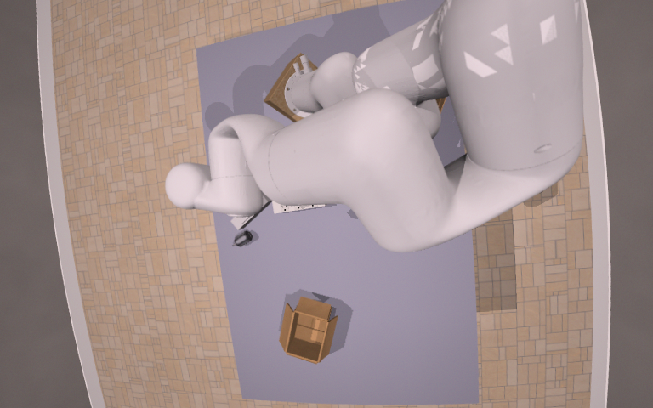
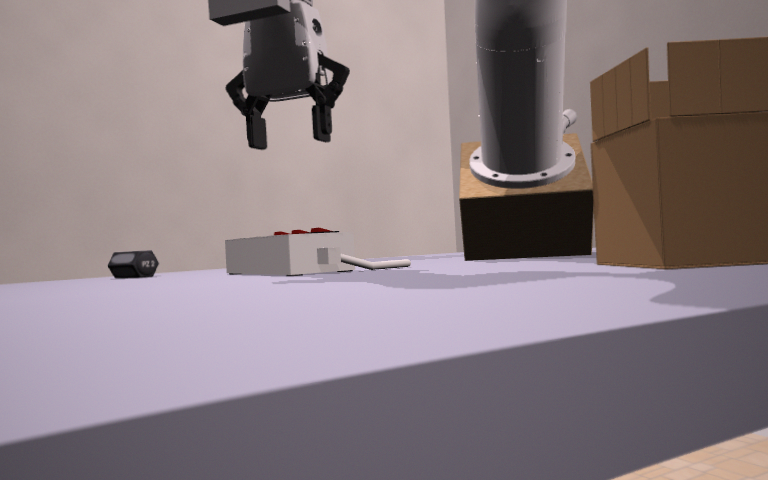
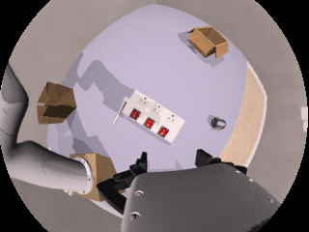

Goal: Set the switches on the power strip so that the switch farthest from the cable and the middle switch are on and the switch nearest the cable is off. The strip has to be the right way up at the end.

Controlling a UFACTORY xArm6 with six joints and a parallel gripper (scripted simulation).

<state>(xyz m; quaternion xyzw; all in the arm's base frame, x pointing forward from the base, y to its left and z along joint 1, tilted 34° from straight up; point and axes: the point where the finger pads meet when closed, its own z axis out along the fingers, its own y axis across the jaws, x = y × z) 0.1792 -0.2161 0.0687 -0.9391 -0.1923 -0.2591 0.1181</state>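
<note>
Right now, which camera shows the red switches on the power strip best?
The wrist view: all three red switches face it. The exterior view shows only their tops edge-on; in the top view the arm hides them.

My bench (image 2: pixel 396 339) is pale lilac, sitting on a tan patchwork floor (image 1: pixel 134 192). The strip (image 2: pixel 283 253) is off-white with three red switches (image 3: pixel 150 123) and a whitish cable (image 2: pixel 376 262). Off to the side is a little black thing (image 2: pixel 133 263) with white lettering. Plain brown boxes (image 2: pixel 679 186), my arm (image 1: pixel 360 158) is white-grey, and my jaws are black.
</note>
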